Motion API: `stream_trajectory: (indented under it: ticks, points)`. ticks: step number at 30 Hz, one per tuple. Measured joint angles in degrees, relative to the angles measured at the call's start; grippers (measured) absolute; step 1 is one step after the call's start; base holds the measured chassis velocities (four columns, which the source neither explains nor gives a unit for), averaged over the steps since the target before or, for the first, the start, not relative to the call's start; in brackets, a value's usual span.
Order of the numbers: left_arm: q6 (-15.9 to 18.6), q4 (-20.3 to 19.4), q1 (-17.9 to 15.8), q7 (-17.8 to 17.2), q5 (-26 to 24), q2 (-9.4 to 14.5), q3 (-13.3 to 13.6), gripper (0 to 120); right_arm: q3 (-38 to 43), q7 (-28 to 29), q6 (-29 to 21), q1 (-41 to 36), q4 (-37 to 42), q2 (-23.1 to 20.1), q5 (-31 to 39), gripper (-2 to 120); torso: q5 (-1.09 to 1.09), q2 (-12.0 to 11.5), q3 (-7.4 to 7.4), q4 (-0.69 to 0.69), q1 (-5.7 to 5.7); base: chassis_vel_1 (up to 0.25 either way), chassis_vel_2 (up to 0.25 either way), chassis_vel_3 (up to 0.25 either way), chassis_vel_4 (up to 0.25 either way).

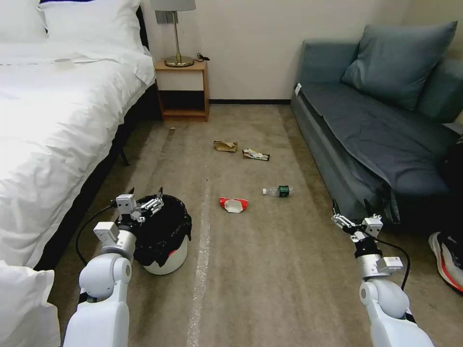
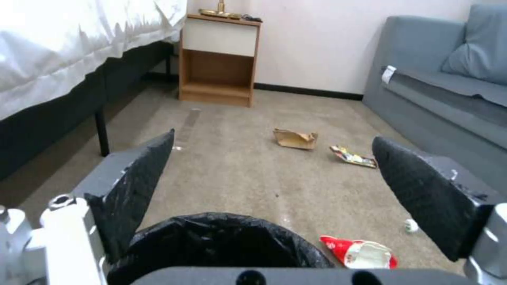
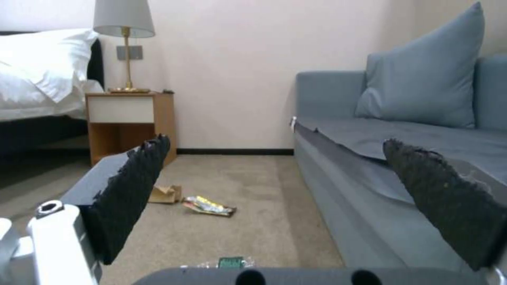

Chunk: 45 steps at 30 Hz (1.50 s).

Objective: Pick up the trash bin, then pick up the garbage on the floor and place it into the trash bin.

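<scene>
The trash bin [image 1: 166, 258], white with a black bag liner [image 2: 222, 241] over its rim, stands on the carpet at the lower left. My left gripper [image 1: 146, 196] hovers open just over the bin's near-left rim, holding nothing. Garbage lies on the floor ahead: a crushed red-and-white cup [image 1: 233, 204] [image 2: 359, 252], a clear bottle with a green label [image 1: 279, 191] [image 3: 231, 262], a brown paper bag [image 1: 225, 145] [image 2: 294, 139] [image 3: 164, 194] and a flat snack wrapper [image 1: 256, 154] [image 2: 353, 157] [image 3: 208, 206]. My right gripper [image 1: 350, 209] is open and empty near the sofa's front.
A white bed [image 1: 53, 125] runs along the left. A wooden nightstand [image 1: 183, 91] with a lamp [image 1: 176, 29] stands at the back wall. A blue-grey sofa [image 1: 381, 130] lines the right side. A shoe [image 1: 446, 255] lies at the right edge.
</scene>
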Motion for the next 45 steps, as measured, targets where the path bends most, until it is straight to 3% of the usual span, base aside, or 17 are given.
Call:
stream_trajectory:
  ticks: [5,7,9,10,12,13,14,15,16,21,26,32,33,35,36,38,45]
  points:
    - [-0.35,0.0,0.3,-0.05,0.18,0.0,-0.29,100,1.28,0.12,-0.17,-1.0,0.44,0.24,-0.92,100,0.01,0.0,0.0,0.03,0.0,0.0,0.0,0.0,0.0]
    - [-1.52,0.11,1.17,-0.57,0.87,0.0,-1.17,100,3.24,0.45,-0.48,-2.61,1.13,0.61,-2.41,100,0.0,0.0,0.0,-0.02,0.0,0.0,0.0,0.0,0.0]
    - [-6.77,1.08,5.6,-3.43,4.18,-0.02,-5.53,100,8.56,1.37,-1.38,-6.97,2.87,1.63,-6.17,100,0.0,0.0,0.0,-0.02,0.0,0.0,0.0,0.0,0.0]
    - [-6.77,1.08,5.6,-3.43,4.18,-0.02,-5.53,100,8.56,1.37,-1.38,-6.97,2.87,1.63,-6.17,100,0.0,0.0,0.0,-0.02,0.0,0.0,0.0,0.0,0.0]
    - [-12.27,2.02,10.09,-6.4,7.63,-0.04,-9.99,100,13.66,2.24,-2.24,-11.14,4.72,2.62,-9.93,100,0.0,0.0,-0.01,0.01,0.0,0.0,0.0,0.0,0.0]
    - [-12.27,2.02,10.09,-6.4,7.63,-0.04,-9.99,100,13.66,2.24,-2.24,-11.14,4.72,2.62,-9.93,100,0.0,0.0,-0.01,0.01,0.0,0.0,0.0,0.0,0.0]
    - [-13.41,2.01,11.71,-7.52,8.52,-0.24,-11.08,100,15.85,2.63,-2.62,-12.94,5.45,3.04,-11.51,100,0.02,0.0,-0.01,0.1,0.0,0.0,0.0,0.0,0.0]
    - [-13.27,0.81,13.03,-7.76,8.37,-0.63,-10.51,100,18.31,2.59,-3.72,-14.91,7.5,3.13,-12.58,100,0.01,0.0,-0.01,-0.03,0.0,0.0,0.0,0.0,0.0]
    - [-13.27,0.81,13.03,-7.76,8.37,-0.63,-10.51,100,18.31,2.59,-3.72,-14.91,7.5,3.13,-12.58,100,0.01,0.0,-0.01,-0.03,0.0,0.0,0.0,0.0,0.0]
    - [-8.17,-4.03,13.86,-7.92,3.45,-0.68,-7.35,100,18.87,1.13,-5.75,-15.03,11.73,2.77,-12.61,100,0.04,0.0,-0.01,-0.01,-0.01,0.0,0.0,0.0,0.0]
    - [-5.52,-5.93,13.68,-8.29,3.29,-0.93,-5.97,100,16.98,0.34,-6.28,-14.99,13.5,3.28,-13.37,100,0.03,0.0,-0.01,0.0,-0.01,0.0,0.0,0.0,0.0]
    - [0.47,-8.31,14.64,-16.41,-1.49,-1.33,-4.35,100,15.47,-0.98,-3.96,-14.85,12.67,3.77,-14.88,100,0.0,0.0,0.0,0.01,-0.01,0.0,0.0,0.0,0.0]
    - [0.47,-8.31,14.64,-16.41,-1.49,-1.33,-4.35,100,15.47,-0.98,-3.96,-14.85,12.67,3.77,-14.88,100,0.0,0.0,0.0,0.01,-0.01,0.0,0.0,0.0,0.0]
    - [3.14,-8.47,14.38,-21.81,-3.79,-1.71,-4.16,100,15.09,-1.04,-2.27,-15.19,12.32,3.87,-15.07,100,0.0,0.0,0.0,0.0,0.0,0.0,0.0,0.0,0.0]
    - [3.14,-8.47,14.38,-21.81,-3.79,-1.71,-4.16,100,15.09,-1.04,-2.27,-15.19,12.32,3.87,-15.07,100,0.0,0.0,0.0,0.0,0.0,0.0,0.0,0.0,0.0]
    - [4.96,-7.95,13.34,-25.77,-6.76,-2.03,-4.03,100,14.82,-1.24,-0.55,-15.39,12.15,4.0,-15.38,100,0.0,0.0,0.0,0.01,-0.01,0.0,0.0,0.0,0.0]
    - [8.19,-7.0,10.96,-31.12,-13.85,-2.96,-2.91,100,14.46,-3.16,1.3,-16.2,11.94,4.58,-15.85,100,-0.01,0.0,0.0,0.0,-0.01,0.0,0.0,0.0,0.0]
